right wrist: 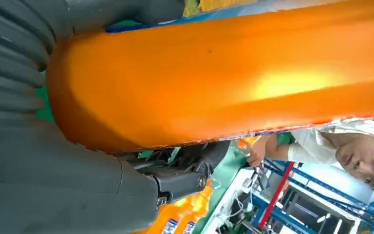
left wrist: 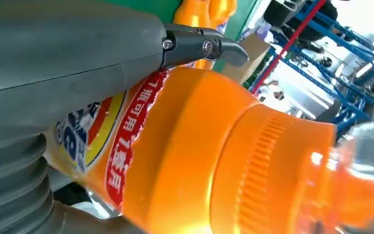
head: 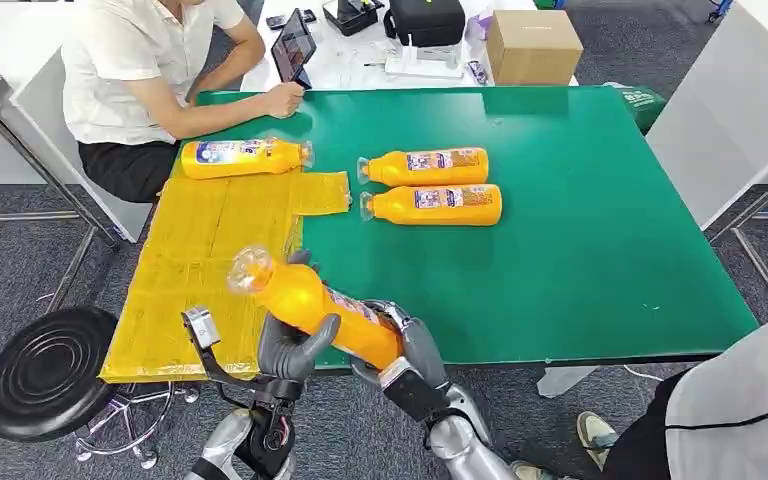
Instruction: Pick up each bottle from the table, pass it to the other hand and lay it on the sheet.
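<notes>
An orange bottle (head: 315,305) with a clear cap is held tilted above the table's near edge, cap toward the yellow sheet (head: 195,250). My left hand (head: 290,345) grips it near the neck, and my right hand (head: 415,350) holds its base end. The left wrist view shows the bottle (left wrist: 214,161) close up under my left hand (left wrist: 63,63). In the right wrist view its body (right wrist: 224,73) fills my right hand (right wrist: 53,185). One bottle (head: 245,158) lies at the sheet's far end. Two more bottles (head: 430,166) (head: 438,204) lie side by side on the green table (head: 580,220).
A person in a white shirt (head: 150,60) sits at the far left corner, one hand on the table by a tablet (head: 293,48). A black stool (head: 48,370) stands at the near left. A cardboard box (head: 532,45) and a black bag (head: 425,20) sit on the white table behind.
</notes>
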Controlling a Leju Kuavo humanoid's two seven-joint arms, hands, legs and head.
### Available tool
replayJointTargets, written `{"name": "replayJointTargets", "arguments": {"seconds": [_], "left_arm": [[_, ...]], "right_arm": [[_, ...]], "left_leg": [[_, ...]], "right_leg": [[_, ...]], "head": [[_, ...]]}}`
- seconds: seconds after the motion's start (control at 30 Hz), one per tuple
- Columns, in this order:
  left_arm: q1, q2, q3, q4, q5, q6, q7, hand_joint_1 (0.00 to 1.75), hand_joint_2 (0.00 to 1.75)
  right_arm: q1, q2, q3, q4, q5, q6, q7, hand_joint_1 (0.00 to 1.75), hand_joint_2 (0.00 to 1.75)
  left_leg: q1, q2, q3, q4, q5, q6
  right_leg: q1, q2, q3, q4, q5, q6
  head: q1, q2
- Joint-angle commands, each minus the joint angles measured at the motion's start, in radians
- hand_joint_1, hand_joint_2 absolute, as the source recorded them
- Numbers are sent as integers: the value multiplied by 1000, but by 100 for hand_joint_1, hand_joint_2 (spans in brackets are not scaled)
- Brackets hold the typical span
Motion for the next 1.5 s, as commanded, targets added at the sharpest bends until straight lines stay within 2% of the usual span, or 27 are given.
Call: {"name": "replayJointTargets", "arguments": {"seconds": [0.03,0.17,0.33,0.37,0.4,0.47,0.7,0.73,0.8,0.87,0.9,0.93,1.07,1.17,1.3,1.33,1.4,1.5], "left_arm": [[-67,25,-33,82,21,-16,8,175,175],[-62,34,-38,90,70,-98,32,175,175],[-66,37,-40,102,58,-105,29,175,175],[-65,38,-35,102,58,-108,28,175,175],[-65,38,-35,102,58,-108,28,175,175],[-59,39,-23,88,62,-115,22,175,175],[-45,33,5,62,87,-112,34,175,175],[-36,30,24,49,99,-110,28,175,175],[-24,36,49,26,118,-114,32,175,175],[-28,46,93,10,91,-52,22,175,175],[-34,53,101,9,94,-56,24,175,175],[-53,60,140,14,46,4,-5,175,175],[-118,77,251,23,-97,120,-22,175,175],[-148,84,296,54,-211,230,-11,175,175],[-151,77,309,63,-251,263,-10,175,175],[-154,82,301,73,-350,366,-32,175,175],[-157,79,300,77,-415,430,-49,175,175],[-161,78,301,78,-438,448,-50,175,175]], "right_arm": [[-48,-6,89,79,0,5,-6,175,175],[-42,-3,100,82,-14,10,-7,175,175],[-29,-7,111,72,-18,11,-7,175,175],[-26,-8,106,69,-24,9,-7,157,175],[-26,-8,106,69,-24,9,-7,7,175],[-15,-6,86,50,-41,2,-6,0,175],[5,-24,93,14,-22,-7,-7,0,175],[18,-34,96,-12,-10,-26,-7,0,0],[41,-56,107,-65,2,-56,-7,0,0],[61,-97,147,-152,50,-179,-7,0,0],[65,-101,151,-156,48,-183,-7,0,0],[67,-130,187,-205,82,-278,-7,0,0],[90,-166,193,-307,146,-396,-7,0,0],[162,-130,61,-442,262,-396,-7,0,0],[196,-94,-17,-513,281,-396,-7,0,0],[216,-58,-84,-522,302,-396,-7,0,0],[218,-46,-118,-523,307,-396,-7,0,0],[217,-43,-131,-531,288,-396,-7,0,0]], "left_leg": [[1,1,-1,0,1,-1],[1,1,-1,0,1,-1],[1,1,-1,-1,1,-1],[2,1,-1,-1,2,-1],[2,0,-1,-1,2,-1],[1,0,-1,0,1,-1],[0,0,-1,0,1,0],[1,0,-2,0,1,-1],[0,0,-2,0,0,0],[1,-1,-2,0,1,-1],[0,0,-2,0,1,0],[0,0,-2,0,0,0],[1,1,-4,1,1,-1],[1,-1,-5,2,1,-1],[0,0,-4,1,1,-1],[1,0,-4,1,2,-1],[0,-2,-3,1,2,-1],[0,0,-3,0,2,-1]], "right_leg": [[1,0,0,-1,2,-2],[1,-1,0,-1,2,-2],[1,-1,0,-1,1,-2],[2,-1,0,-2,2,-3],[2,-1,0,-2,2,-3],[1,-1,-1,-1,1,-2],[0,-1,-2,0,0,-1],[1,-1,-1,-1,1,-2],[0,-1,-2,0,0,-1],[1,-2,-2,0,0,-2],[0,-1,-2,0,0,-1],[0,-1,-2,0,0,-1],[1,0,-4,1,1,-2],[1,-2,-4,1,1,-2],[1,-1,-4,1,0,-1],[1,-2,-3,1,1,-2],[1,-3,-3,1,0,-1],[1,0,-3,0,1,-1]], "head": [[0,0],[0,0],[0,0],[0,0],[0,0],[0,0],[0,0],[0,0],[0,0],[0,0],[0,0],[0,0],[0,0],[0,0],[0,0],[0,0],[0,0],[0,0]]}}
